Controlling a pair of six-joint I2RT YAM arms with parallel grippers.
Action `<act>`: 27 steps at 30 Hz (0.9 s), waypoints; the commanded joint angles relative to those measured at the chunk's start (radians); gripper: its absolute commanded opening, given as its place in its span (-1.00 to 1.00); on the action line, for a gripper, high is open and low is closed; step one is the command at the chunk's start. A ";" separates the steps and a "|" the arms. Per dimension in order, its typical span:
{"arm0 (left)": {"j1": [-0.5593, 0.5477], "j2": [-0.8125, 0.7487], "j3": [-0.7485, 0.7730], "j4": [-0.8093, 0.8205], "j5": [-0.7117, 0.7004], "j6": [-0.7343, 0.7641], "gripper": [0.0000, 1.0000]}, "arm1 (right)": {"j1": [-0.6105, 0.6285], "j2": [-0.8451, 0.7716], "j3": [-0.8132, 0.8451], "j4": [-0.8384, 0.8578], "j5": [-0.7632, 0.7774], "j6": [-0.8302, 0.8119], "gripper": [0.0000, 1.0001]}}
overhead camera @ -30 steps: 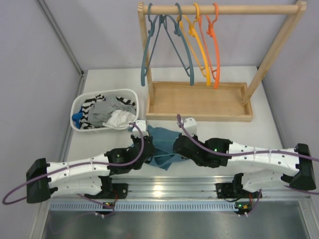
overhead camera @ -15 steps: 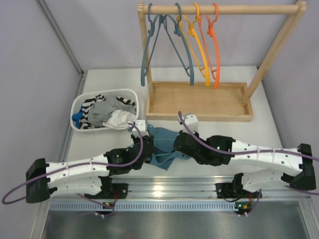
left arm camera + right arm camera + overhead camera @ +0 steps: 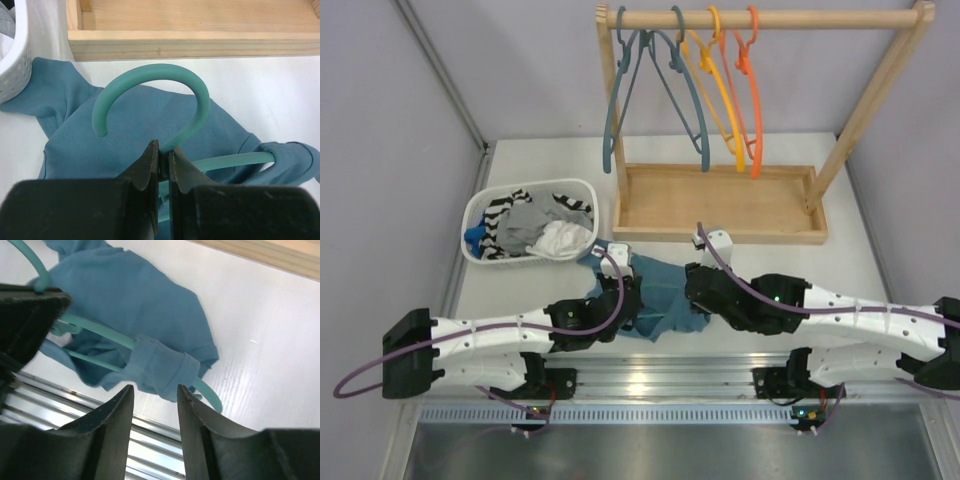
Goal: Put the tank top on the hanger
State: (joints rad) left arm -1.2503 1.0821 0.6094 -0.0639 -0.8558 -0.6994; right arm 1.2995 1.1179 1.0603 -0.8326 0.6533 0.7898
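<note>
The dusty teal-blue tank top [image 3: 665, 292] lies crumpled on the white table between my two arms. The light teal-green hanger [image 3: 165, 75] is threaded through it, hook pointing toward the wooden rack. My left gripper [image 3: 163, 150] is shut on the hanger's neck just under the hook. One ribbed strap [image 3: 160, 365] wraps the hanger's arm [image 3: 100, 331], whose tip [image 3: 212, 397] pokes out past it. My right gripper [image 3: 155, 387] is open just short of that strap, with nothing between its fingers.
A wooden rack [image 3: 720, 205] stands behind the tank top, with slate-blue [image 3: 690, 100], yellow [image 3: 720, 90] and orange [image 3: 752, 100] hangers on its rod. A white basket [image 3: 582, 187] of clothes sits at the left. A metal rail [image 3: 650, 385] runs along the near table edge.
My right gripper has opened and let go of the tank top. Both arms and the garment on the hanger have shifted a little to the right.
</note>
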 commanded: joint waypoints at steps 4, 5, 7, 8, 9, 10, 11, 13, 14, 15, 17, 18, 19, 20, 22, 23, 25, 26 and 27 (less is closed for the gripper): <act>-0.005 -0.025 0.032 0.067 0.014 0.031 -1.00 | -0.017 -0.130 -0.111 0.010 -0.023 0.034 -0.06; -0.005 -0.024 0.041 0.040 0.018 0.038 -1.00 | -0.017 -0.139 -0.124 0.023 -0.030 0.028 -0.05; -0.005 -0.022 0.059 0.006 0.032 0.060 -1.00 | -0.017 -0.171 -0.131 0.079 -0.064 -0.021 -0.01; -0.005 -0.018 0.079 -0.007 0.037 0.072 -1.00 | -0.017 -0.187 -0.141 0.113 -0.079 -0.049 0.01; -0.005 -0.017 0.093 -0.025 0.049 0.089 -1.00 | -0.017 -0.203 -0.148 0.147 -0.118 -0.111 0.04; -0.005 -0.017 0.105 -0.051 0.058 0.101 -1.00 | -0.017 -0.239 -0.154 0.179 -0.139 -0.142 0.06; -0.005 -0.025 0.125 -0.063 0.067 0.115 -1.00 | -0.017 -0.253 -0.166 0.257 -0.170 -0.176 0.09; -0.005 -0.037 0.144 -0.091 0.099 0.133 -1.00 | -0.019 -0.280 -0.175 0.326 -0.234 -0.273 0.12; -0.005 -0.057 0.157 -0.105 0.113 0.143 -1.00 | -0.017 -0.283 -0.183 0.381 -0.254 -0.302 0.13; -0.005 -0.065 0.167 -0.117 0.127 0.147 -1.00 | -0.017 -0.283 -0.181 0.406 -0.268 -0.355 0.16; -0.005 -0.083 0.191 -0.134 0.170 0.169 -1.00 | -0.020 -0.270 -0.160 0.437 -0.291 -0.435 0.18; -0.005 -0.088 0.199 -0.139 0.185 0.179 -1.00 | -0.022 -0.261 -0.146 0.458 -0.309 -0.460 0.18; -0.005 -0.093 0.205 -0.142 0.199 0.184 -1.00 | -0.022 -0.239 -0.131 0.466 -0.323 -0.483 0.17; -0.005 -0.103 0.214 -0.145 0.221 0.189 -1.00 | -0.026 -0.227 -0.105 0.471 -0.337 -0.503 0.17; -0.005 -0.113 0.223 -0.151 0.239 0.204 -1.00 | -0.046 -0.189 -0.083 0.466 -0.382 -0.544 0.15; -0.006 -0.125 0.234 -0.160 0.245 0.209 -1.00 | -0.052 -0.181 -0.073 0.467 -0.395 -0.552 0.15; -0.006 -0.132 0.246 -0.180 0.261 0.225 -1.00 | -0.081 -0.175 -0.072 0.478 -0.450 -0.558 0.13; -0.006 -0.145 0.257 -0.186 0.267 0.230 -1.00 | -0.104 -0.176 -0.083 0.487 -0.478 -0.558 0.13; -0.006 -0.149 0.262 -0.191 0.271 0.236 -1.00 | -0.118 -0.182 -0.091 0.501 -0.541 -0.558 0.14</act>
State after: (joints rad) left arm -1.2510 0.9718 0.8097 -0.2497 -0.6235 -0.5030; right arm 1.2266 0.9466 0.9386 -0.4164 0.2546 0.2909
